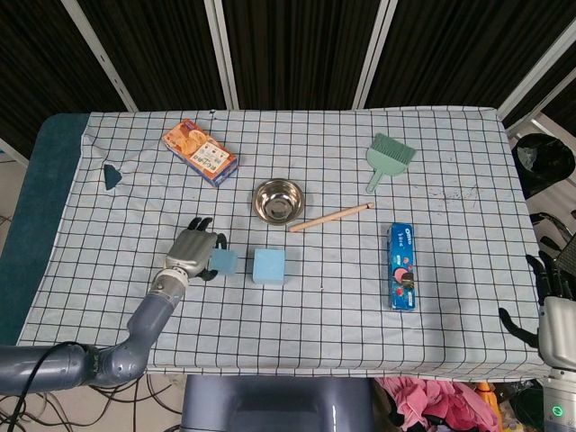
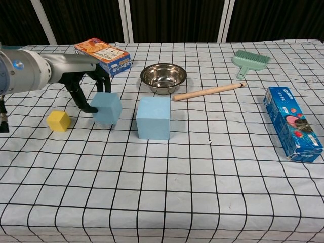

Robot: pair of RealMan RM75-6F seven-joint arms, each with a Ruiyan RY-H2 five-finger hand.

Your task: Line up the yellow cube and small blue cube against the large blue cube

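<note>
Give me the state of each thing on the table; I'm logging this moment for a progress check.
left hand: grips the small blue cube.
small blue cube: held, beside the large blue cube, a gap between them.
large blue cube: resting on the cloth, untouched.
yellow cube: resting alone, apart from both blue cubes.
right hand: at the table's edge, fingers apart, holding nothing.
steel bowl: upright, empty.
cookie box: lying flat.
</note>
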